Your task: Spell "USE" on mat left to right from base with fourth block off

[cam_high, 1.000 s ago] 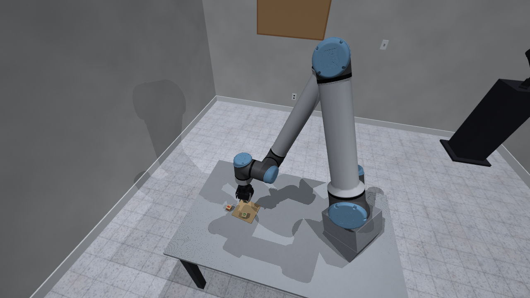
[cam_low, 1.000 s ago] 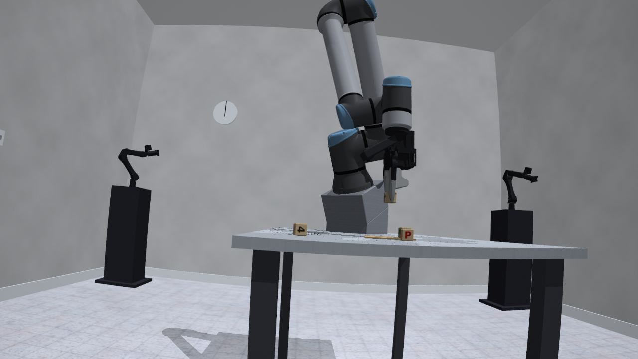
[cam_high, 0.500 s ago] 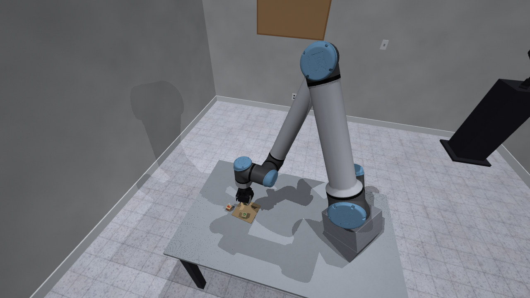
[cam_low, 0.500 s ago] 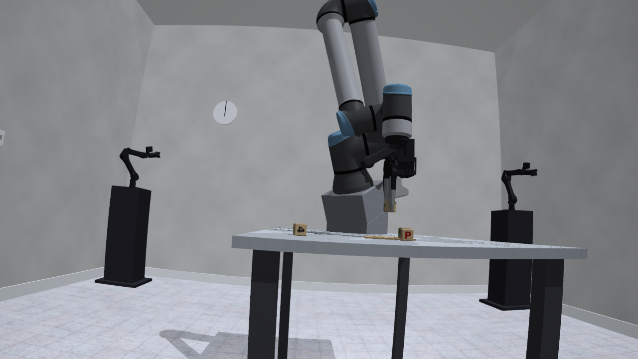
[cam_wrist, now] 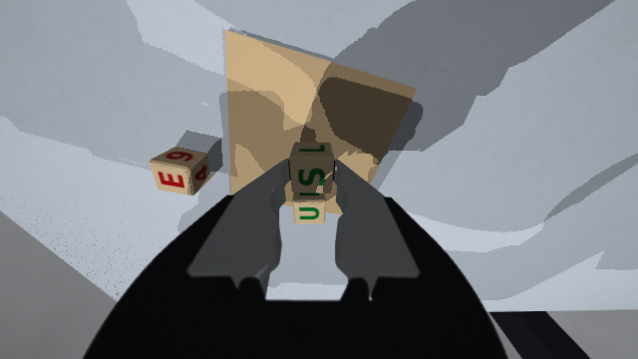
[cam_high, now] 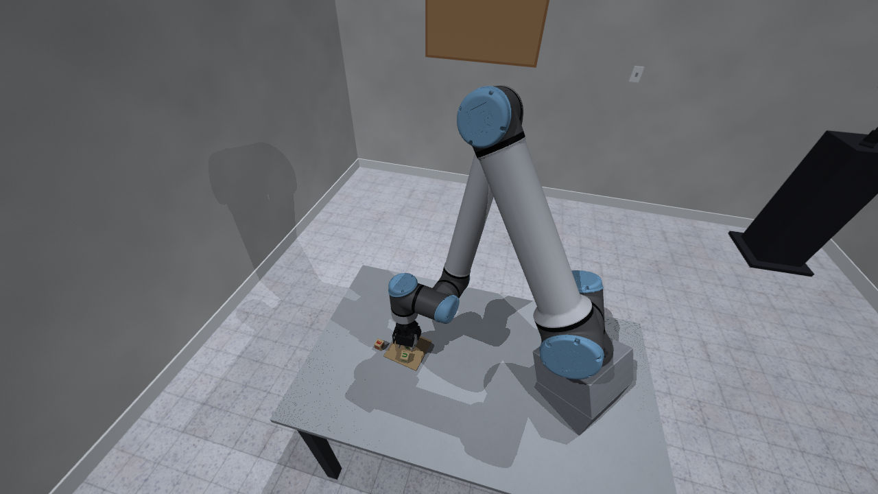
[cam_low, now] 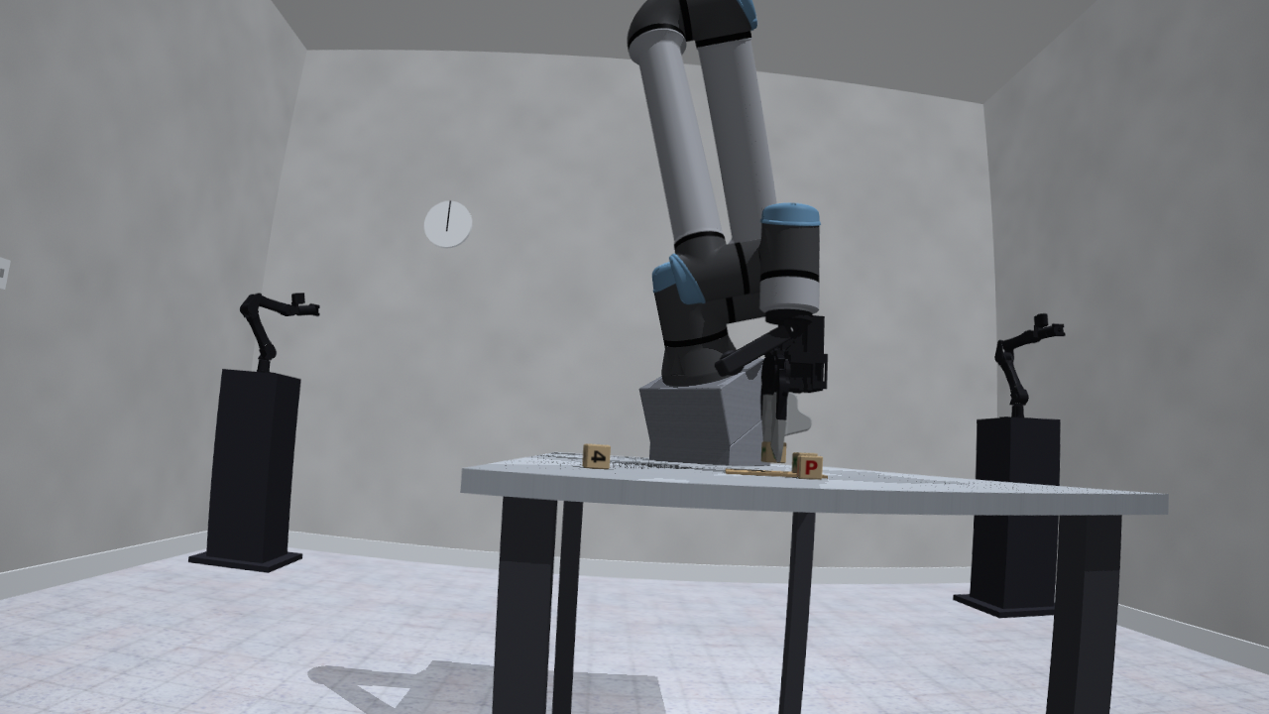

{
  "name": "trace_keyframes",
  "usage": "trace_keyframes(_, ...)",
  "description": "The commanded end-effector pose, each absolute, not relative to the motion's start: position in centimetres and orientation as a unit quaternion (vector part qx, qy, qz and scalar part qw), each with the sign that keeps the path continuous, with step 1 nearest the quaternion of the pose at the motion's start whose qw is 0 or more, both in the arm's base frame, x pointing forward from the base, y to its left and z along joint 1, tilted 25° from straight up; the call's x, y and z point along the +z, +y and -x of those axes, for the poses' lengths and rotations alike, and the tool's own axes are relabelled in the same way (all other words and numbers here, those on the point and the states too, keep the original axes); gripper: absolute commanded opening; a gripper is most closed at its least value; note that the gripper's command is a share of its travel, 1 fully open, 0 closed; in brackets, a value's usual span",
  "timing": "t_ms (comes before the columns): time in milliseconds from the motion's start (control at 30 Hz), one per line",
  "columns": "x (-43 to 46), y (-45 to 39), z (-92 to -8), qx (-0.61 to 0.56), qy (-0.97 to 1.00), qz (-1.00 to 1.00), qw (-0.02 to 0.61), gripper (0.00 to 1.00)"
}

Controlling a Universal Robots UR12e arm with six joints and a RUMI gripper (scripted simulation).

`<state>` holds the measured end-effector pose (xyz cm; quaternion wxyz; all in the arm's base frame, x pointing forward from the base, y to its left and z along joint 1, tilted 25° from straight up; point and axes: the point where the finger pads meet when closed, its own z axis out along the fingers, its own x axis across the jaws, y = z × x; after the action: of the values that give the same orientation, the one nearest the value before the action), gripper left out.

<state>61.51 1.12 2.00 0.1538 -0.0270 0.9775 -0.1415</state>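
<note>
U block (cam_high: 404,355) (cam_wrist: 309,212) obstructing one mat end, open mat (cam_high: 396,357) (cam_wrist: 254,65) beyond

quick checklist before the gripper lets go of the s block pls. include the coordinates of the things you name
1. S block (cam_low: 767,453) (cam_wrist: 311,175) between the fingers of the gripper (cam_high: 403,348) (cam_low: 775,457) (cam_wrist: 312,161): ok
2. U block (cam_high: 404,355) (cam_low: 803,455) (cam_wrist: 309,212) on the mat (cam_high: 392,357) (cam_low: 753,472) (cam_wrist: 264,65), its open side away from the robot's base: ok
3. S block resting on the mat: cannot tell, its underside is hidden
4. S block close against the U block: cannot tell, any gap is hidden
5. E block (cam_high: 380,345) (cam_low: 808,467) (cam_wrist: 171,179) in the row: not ok, it sits off the mat
6. Fourth block, with a 4 on its side (cam_low: 596,456), off the mat: ok
</note>
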Motion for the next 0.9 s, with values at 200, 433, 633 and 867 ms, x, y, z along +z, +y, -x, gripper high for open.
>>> trace_keyframes(200,1.31,0.82,-62.3,-0.142,0.976,0.027,0.16,0.09)
trace_keyframes(433,1.48,0.83,-62.33,-0.142,0.976,0.027,0.161,0.09)
trace_keyframes(633,1.47,0.83,-62.33,-0.142,0.976,0.027,0.161,0.09)
trace_keyframes(867,1.4,0.82,-62.34,-0.142,0.976,0.027,0.161,0.09)
